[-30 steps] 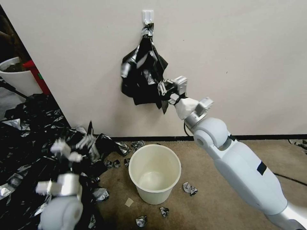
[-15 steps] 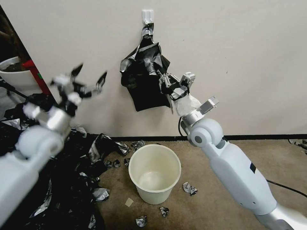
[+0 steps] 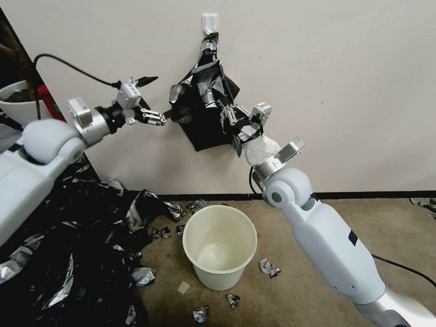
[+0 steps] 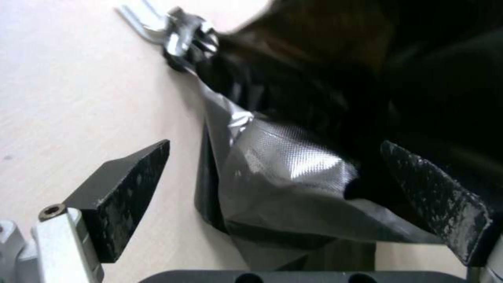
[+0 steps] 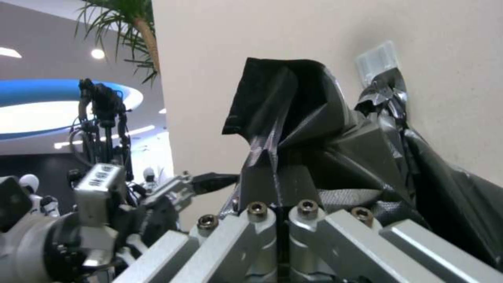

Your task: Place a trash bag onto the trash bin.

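Trash bin (image 3: pixel 220 247): upright on the carpet below the wall hook (image 3: pixel 210 22), open, interior empty. Trash bag (image 3: pixel 204 111): hangs from the hook, flat against the wall, directly above the bin and apart from it. Right gripper (image 3: pixel 231 119): fingers closed, pinching a fold of the bag's side away from the heap of black plastic (image 3: pixel 68 254). Left gripper (image 3: pixel 156 97): jaws wide apart, straddling the bag's opposite edge (image 4: pixel 283 177); no grip made. The heap lies on the floor beside the bin.

Left gripper (image 3: pixel 156 97) raised, jaws spread, right gripper (image 3: pixel 232 121) raised, jaws clamped
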Motion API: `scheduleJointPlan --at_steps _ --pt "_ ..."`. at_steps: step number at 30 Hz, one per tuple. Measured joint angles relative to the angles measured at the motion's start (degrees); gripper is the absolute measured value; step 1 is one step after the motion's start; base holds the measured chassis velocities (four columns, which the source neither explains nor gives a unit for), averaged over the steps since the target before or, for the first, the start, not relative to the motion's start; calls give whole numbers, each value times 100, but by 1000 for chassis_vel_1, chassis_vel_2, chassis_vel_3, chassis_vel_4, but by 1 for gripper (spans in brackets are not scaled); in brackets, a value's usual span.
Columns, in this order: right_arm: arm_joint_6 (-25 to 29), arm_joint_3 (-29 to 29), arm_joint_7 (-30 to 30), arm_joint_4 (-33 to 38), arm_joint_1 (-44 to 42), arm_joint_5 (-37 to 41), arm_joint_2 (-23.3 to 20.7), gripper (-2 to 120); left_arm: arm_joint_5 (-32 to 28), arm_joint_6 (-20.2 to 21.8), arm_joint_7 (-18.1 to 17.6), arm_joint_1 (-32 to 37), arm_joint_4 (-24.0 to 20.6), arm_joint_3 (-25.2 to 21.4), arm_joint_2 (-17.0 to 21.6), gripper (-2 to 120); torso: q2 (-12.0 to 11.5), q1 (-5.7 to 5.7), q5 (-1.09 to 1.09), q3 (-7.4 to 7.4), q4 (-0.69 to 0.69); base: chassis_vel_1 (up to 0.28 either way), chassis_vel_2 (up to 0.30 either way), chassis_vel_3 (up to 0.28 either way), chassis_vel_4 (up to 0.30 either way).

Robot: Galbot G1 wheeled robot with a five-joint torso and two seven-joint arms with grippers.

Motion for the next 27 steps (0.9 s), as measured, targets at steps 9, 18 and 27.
scheduleJointPlan --at_steps 9,18,27 --pt "2 38 -2 56 -5 -22 21 0 639 -5 489 -782 403 671 -218 97 0 0 0 0 0 0 0 0 0" --pt "2 77 3 110 -17 -1 -8 0 646 253 778 -894 415 790 -279 63 0 0 0 -1 0 0 0 0 0" --pt "48 100 17 108 -51 12 -32 0 748 459 650 -601 347 509 -308 32 0 0 0 0 0 0 0 0 0"
